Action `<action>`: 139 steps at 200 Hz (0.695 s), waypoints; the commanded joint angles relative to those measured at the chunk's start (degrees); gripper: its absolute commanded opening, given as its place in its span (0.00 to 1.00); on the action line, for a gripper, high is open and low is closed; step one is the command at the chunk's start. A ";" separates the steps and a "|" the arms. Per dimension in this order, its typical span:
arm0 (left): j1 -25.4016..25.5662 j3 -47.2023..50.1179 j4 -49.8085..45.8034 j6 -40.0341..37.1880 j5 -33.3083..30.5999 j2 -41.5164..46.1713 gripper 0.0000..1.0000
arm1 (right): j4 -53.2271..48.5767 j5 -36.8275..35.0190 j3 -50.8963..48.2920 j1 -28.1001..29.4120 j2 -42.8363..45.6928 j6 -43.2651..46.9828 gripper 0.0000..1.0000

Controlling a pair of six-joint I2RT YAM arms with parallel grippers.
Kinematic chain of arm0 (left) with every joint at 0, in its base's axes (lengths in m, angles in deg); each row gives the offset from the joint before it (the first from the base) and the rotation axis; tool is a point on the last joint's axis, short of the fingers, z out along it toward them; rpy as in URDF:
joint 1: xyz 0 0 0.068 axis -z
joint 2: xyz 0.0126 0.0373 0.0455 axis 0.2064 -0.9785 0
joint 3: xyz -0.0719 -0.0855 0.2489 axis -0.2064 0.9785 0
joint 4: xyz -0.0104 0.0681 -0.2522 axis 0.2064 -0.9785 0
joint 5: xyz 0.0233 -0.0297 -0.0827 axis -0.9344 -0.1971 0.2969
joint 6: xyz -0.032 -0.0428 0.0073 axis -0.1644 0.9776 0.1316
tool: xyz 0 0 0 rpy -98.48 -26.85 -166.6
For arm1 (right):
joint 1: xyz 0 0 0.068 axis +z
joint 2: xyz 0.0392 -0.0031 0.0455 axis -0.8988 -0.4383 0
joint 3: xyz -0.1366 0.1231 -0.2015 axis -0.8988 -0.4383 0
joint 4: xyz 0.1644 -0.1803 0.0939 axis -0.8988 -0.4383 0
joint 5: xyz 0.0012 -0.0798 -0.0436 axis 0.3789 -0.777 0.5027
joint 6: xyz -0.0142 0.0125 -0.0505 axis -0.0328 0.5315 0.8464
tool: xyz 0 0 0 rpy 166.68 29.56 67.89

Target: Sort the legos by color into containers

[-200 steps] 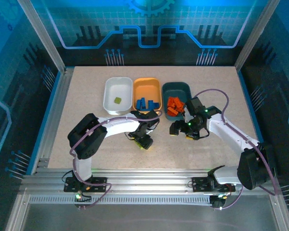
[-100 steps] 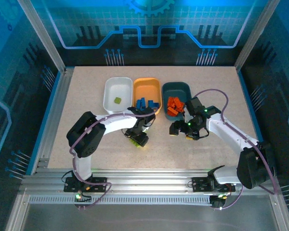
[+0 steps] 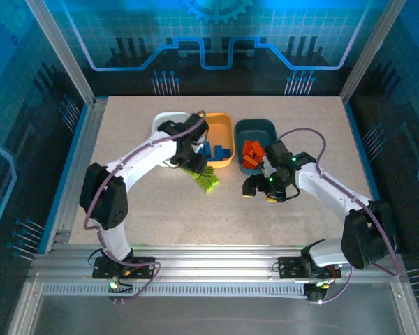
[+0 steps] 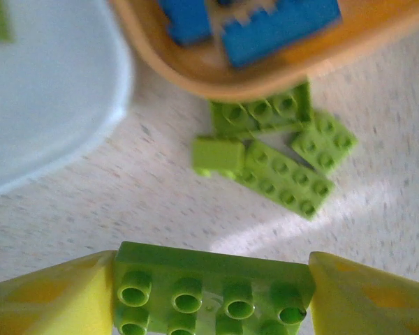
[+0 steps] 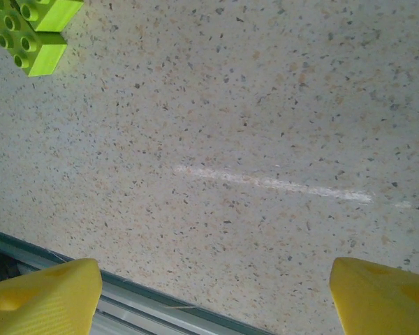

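lime green brick [image 4: 213, 279] clamped in left tool [image 4: 213, 296]; right tool [image 5: 213, 296] spread wide, holding nothing, above speckled table [image 5: 230, 125].

Blue glow from the backdrop [image 3: 209, 42] tints the overhead view, yet the tabletop [image 3: 126, 209] is evenly bright, with soft shadows under the arms. The left claw [image 4: 209, 296] and the lime brick [image 4: 195, 269] in it sit soft-focused against the lens, a pale glare band just beyond to the right. Ahead of the right claw [image 5: 216, 293] the speckled surface is sharp, crossed by a thin white streak.
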 commanded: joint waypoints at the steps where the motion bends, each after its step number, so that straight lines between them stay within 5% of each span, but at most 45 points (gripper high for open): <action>1: -4.37 -6.18 -2.38 -2.42 -2.09 -3.64 0.67 | -0.98 -1.06 2.85 2.09 -0.62 0.06 0.86; 80: -11.71 -25.76 -7.18 -1.61 -3.78 -20.64 0.74 | -2.98 -5.23 19.00 13.51 -14.34 8.73 0.86; 139: -12.30 -27.39 -8.78 2.39 -0.09 -17.63 0.88 | -3.58 -9.48 34.80 18.39 -32.15 16.40 0.80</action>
